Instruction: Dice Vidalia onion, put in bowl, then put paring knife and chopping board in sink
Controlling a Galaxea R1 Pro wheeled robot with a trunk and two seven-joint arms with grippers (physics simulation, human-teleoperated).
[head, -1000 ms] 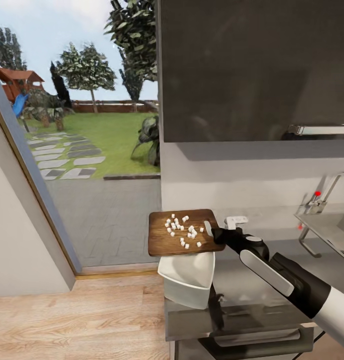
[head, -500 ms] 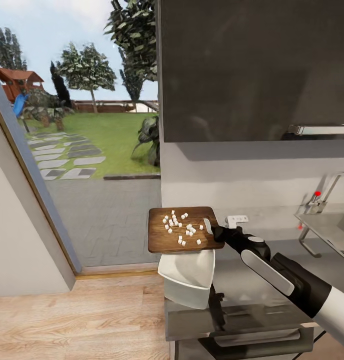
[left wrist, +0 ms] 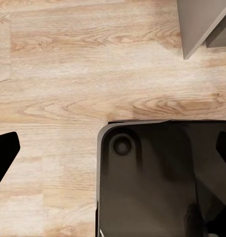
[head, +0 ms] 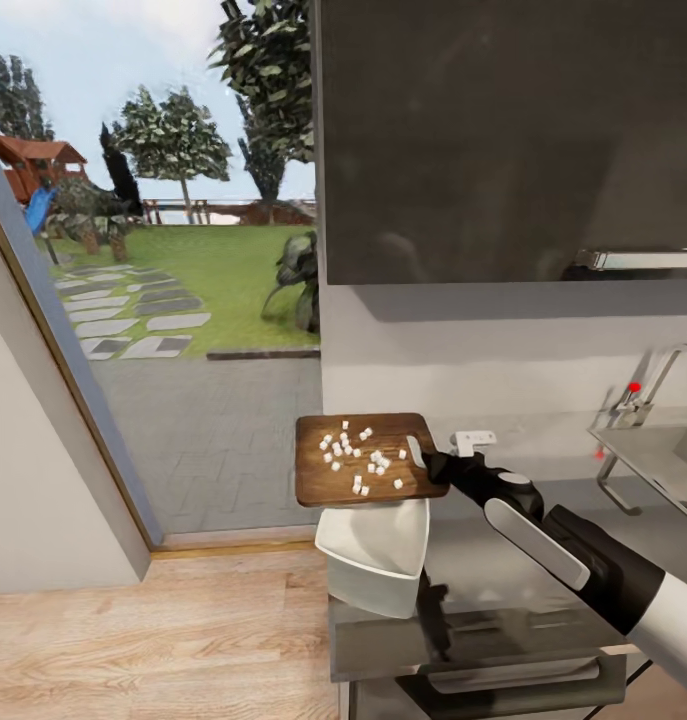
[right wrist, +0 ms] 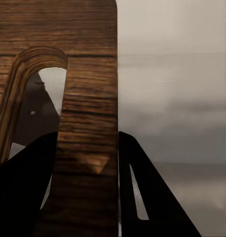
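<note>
head view, chopping board (head: 368, 459): centre frame, held level above the bowl (head: 376, 553)
head view, diced onion (head: 358, 456): pale bits scattered on the board
head view, right gripper (head: 431, 465): clamped on the board's handle edge
head view, sink (head: 663, 455): right edge, on the countertop (head: 503, 570)
left wrist view, left gripper (left wrist: 113, 153): fingers apart over wood floor (left wrist: 68, 74)
right wrist view, chopping board (right wrist: 88, 123): slot handle edge pinched between dark fingers (right wrist: 142, 192)

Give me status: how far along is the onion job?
Done: onion is diced, pale bits lying on the chopping board. In hand: right gripper holds the board by its handle end, above the bowl. Left: tip bits into the bowl, put board and knife in the sink.
</note>
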